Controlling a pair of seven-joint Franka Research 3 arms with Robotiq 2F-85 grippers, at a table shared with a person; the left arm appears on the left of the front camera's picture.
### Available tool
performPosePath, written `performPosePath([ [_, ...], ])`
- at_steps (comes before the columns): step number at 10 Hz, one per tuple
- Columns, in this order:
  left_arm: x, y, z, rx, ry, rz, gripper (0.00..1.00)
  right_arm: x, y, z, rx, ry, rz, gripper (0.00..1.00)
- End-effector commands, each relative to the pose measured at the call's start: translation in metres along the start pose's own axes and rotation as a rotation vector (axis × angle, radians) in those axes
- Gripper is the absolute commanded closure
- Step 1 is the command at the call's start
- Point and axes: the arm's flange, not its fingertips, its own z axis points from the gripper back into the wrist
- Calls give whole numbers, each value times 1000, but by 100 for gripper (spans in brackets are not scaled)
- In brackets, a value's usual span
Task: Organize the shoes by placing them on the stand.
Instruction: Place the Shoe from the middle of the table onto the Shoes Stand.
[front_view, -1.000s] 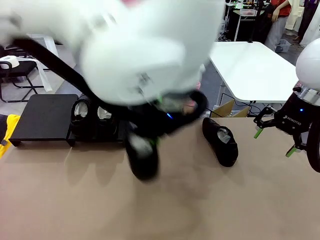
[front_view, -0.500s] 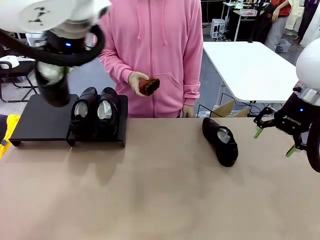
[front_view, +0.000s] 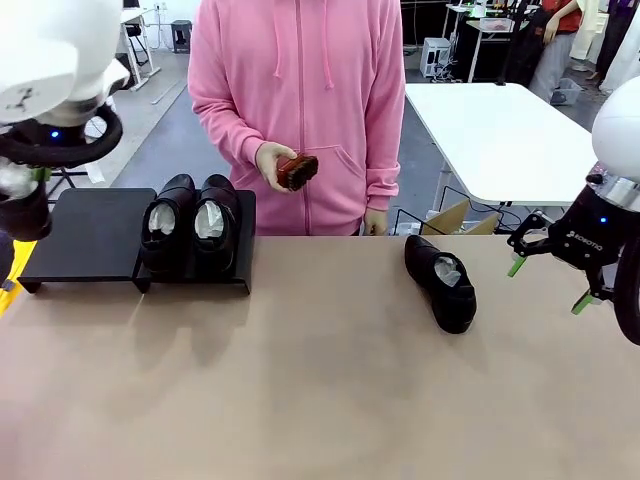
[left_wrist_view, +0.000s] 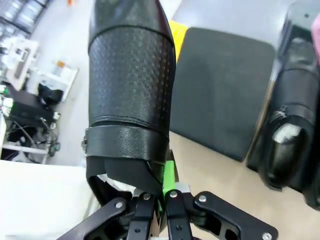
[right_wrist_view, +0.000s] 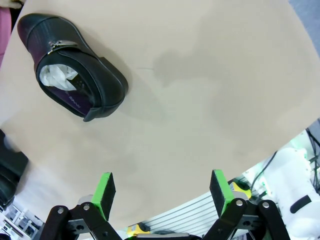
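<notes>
Two black shoes (front_view: 190, 228) stand side by side on the right panel of the black stand (front_view: 90, 232). My left gripper (front_view: 30, 185) hangs over the stand's left end, shut on the heel rim of a third shoe (front_view: 24, 212). In the left wrist view this held shoe (left_wrist_view: 131, 85) rises from my left gripper (left_wrist_view: 162, 200), with the stand's bare panel (left_wrist_view: 220, 90) and the placed shoes (left_wrist_view: 290, 135) behind it. A fourth shoe (front_view: 441, 283) with white paper inside lies on the table. My right gripper (front_view: 548, 284) stands open to its right, and the right wrist view has this shoe (right_wrist_view: 72, 75) well above my right gripper (right_wrist_view: 162, 192).
A person in a pink hoodie stands at the far side, holding a small brown brush (front_view: 297, 170) in one hand. The brown table (front_view: 320, 390) stretches wide between the stand and the lone shoe. A white table (front_view: 500, 140) stands behind on the right.
My left arm has swung from the middle of the table to the far left, carrying the shoe over the stand's left end. The right arm and the other shoes have not moved.
</notes>
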Motion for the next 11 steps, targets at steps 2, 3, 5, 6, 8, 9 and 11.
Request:
performPosePath([
  [2,0,1,-47,38,-86,-45,100,1,-1,1,1,-4,11,0],
  [3,2,-3,-57,41,-59,-57,100,1,-1,1,1,-4,11,0],
  [5,-2,-1,-54,29,-32,-59,100,1,-1,1,1,-4,11,0],
  [6,-2,-1,-54,29,-32,-59,100,1,-1,1,1,-4,11,0],
  [8,-2,-1,-54,29,-32,-59,100,1,-1,1,1,-4,11,0],
  [9,-5,-9,-61,26,-19,-70,100,1,-1,1,1,-4,11,0],
  [11,-12,-36,-58,33,-12,-229,100,1,-1,1,1,-4,11,0],
])
